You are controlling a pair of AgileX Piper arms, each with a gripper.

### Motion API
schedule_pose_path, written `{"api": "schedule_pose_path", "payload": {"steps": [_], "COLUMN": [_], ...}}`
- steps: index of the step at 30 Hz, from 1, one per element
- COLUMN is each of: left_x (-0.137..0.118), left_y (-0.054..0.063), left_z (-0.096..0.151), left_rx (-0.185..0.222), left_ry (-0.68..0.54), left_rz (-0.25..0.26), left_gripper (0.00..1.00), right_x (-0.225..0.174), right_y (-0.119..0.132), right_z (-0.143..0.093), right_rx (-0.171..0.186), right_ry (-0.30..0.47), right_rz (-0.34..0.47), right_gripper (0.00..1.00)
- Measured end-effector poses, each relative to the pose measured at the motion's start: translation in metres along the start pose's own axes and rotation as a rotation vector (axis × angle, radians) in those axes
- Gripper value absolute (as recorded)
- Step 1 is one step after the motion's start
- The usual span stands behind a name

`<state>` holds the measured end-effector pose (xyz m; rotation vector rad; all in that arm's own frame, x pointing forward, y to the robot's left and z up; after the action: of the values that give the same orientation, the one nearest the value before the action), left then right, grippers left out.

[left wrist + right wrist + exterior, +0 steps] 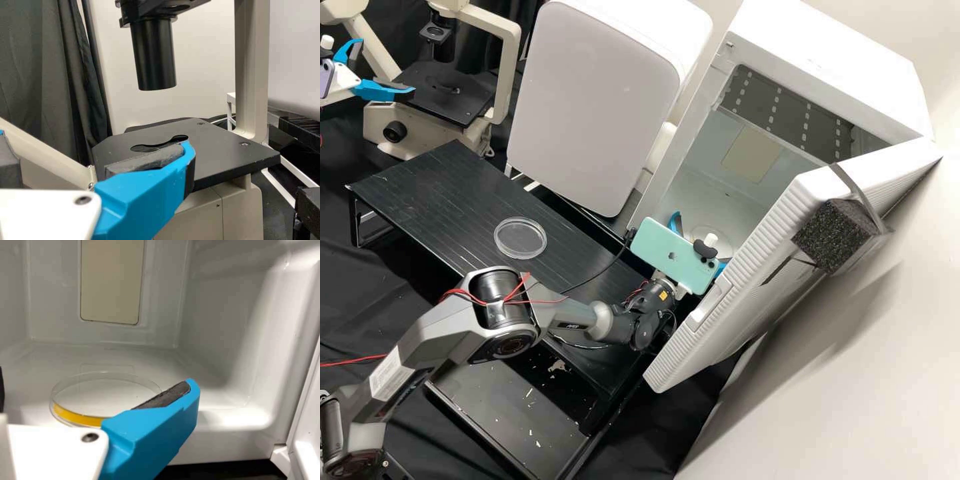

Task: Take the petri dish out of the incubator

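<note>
In the high view my right gripper (701, 241) is at the incubator's (685, 193) open front, partly behind a mounted phone, fingers spread. The right wrist view shows that gripper (96, 388) open, and a clear petri dish (80, 417) with a yellow band lying flat on the incubator floor. One finger covers part of the dish's near edge; whether they touch I cannot tell. Beside the microscope, my left gripper (387, 67) stands open at the high view's upper left. The left wrist view has this gripper (95, 149) open before the microscope stage (225, 155).
Another clear round dish (520, 239) lies on the black slatted stand (433, 193). The incubator door (747, 267) is swung open close beside the right arm, with a black foam block (832, 237) on it. A white rounded appliance (593, 100) stands between microscope and incubator.
</note>
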<state>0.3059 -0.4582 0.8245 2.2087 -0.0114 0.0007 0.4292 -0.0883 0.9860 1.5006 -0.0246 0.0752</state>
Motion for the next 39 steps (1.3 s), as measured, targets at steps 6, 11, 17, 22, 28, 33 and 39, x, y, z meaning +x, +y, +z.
{"api": "schedule_pose_path", "payload": {"steps": [6,11,17,22,28,33,39], "left_x": [0.0000,0.0000,0.0000,0.0000,0.0000,0.0000,0.0000], "left_y": [0.0000,0.0000,0.0000,0.0000,0.0000,0.0000,0.0000], "left_z": [0.0000,0.0000,0.0000,0.0000,0.0000,0.0000,0.0000], "left_rx": [0.000,0.000,0.000,0.000,0.000,0.000,0.000], "left_ry": [0.000,0.000,0.000,0.000,0.000,0.000,0.000], "left_rz": [0.000,0.000,0.000,0.000,0.000,0.000,0.000], "left_gripper": [1.00,1.00,1.00,1.00,1.00,1.00,1.00], "right_x": [0.0002,0.0002,0.0002,0.0002,0.0002,0.0002,0.0002], "right_y": [-0.0011,-0.0010,-0.0010,-0.0010,-0.0010,-0.0010,-0.0010], "right_z": [0.0012,0.0010,0.0010,0.0009,0.0009,0.0009,0.0009], "right_rx": [0.007,0.007,0.007,0.007,0.007,0.007,0.007], "right_ry": [-0.002,0.000,0.000,0.001,0.001,0.001,0.001], "right_rz": [-0.002,-0.002,-0.002,-0.001,-0.001,-0.001,-0.001], "right_gripper": [1.00,0.00,0.00,0.00,0.00,0.00,0.00]}}
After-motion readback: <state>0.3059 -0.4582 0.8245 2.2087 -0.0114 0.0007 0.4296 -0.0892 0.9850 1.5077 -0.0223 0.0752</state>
